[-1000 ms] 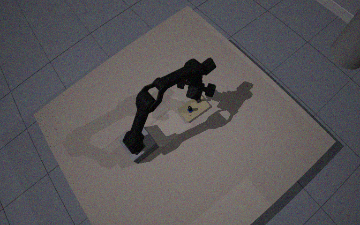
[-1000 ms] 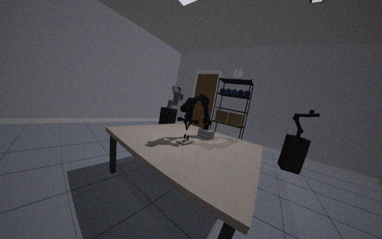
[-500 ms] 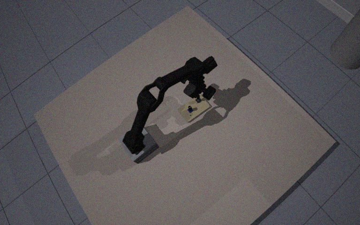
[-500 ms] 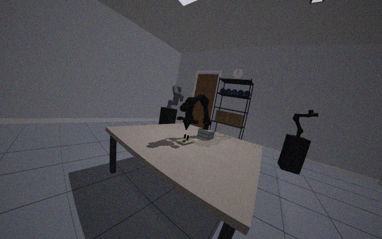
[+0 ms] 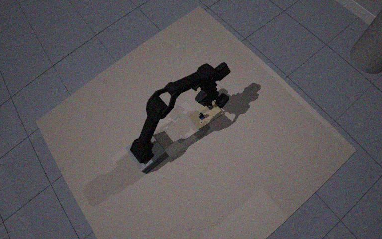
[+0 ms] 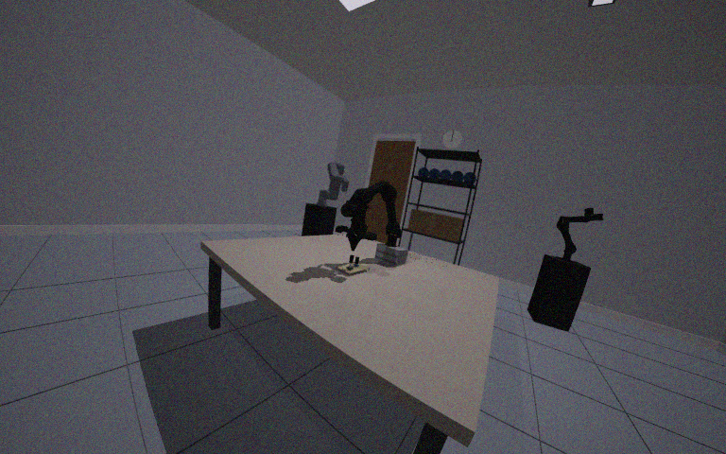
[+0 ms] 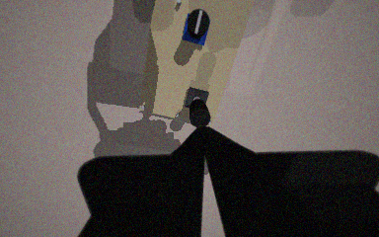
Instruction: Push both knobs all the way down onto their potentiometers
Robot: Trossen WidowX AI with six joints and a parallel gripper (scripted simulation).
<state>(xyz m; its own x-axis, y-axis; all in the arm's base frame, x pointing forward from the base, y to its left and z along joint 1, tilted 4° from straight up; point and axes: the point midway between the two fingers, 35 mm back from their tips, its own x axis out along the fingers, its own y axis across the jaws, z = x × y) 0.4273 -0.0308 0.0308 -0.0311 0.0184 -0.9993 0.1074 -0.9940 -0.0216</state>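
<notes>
The pale yellow circuit board (image 5: pixel 194 118) (image 7: pixel 169 94) stands on the table. A blue potentiometer (image 5: pixel 201 117) (image 7: pixel 202 40) carries a black knob (image 7: pixel 198 24) with a white line. A dark grey potentiometer (image 7: pixel 191 94) carries another black knob (image 7: pixel 199 114), with a small pale spot where they meet. How far down either knob sits cannot be told. My gripper (image 7: pixel 202 132) (image 6: pixel 354 249) is shut and empty. Its tips appear just beside the grey potentiometer's knob in the wrist view and above the board in the exterior view; contact cannot be told.
The arm's grey base block (image 6: pixel 391 254) stands on the table (image 5: pixel 276 148) (image 6: pixel 428 321) beyond the board in the exterior view. Arm shadows fall across the board and table. A shelf rack (image 6: pixel 448 153) and pedestals with other arms stand beyond the table.
</notes>
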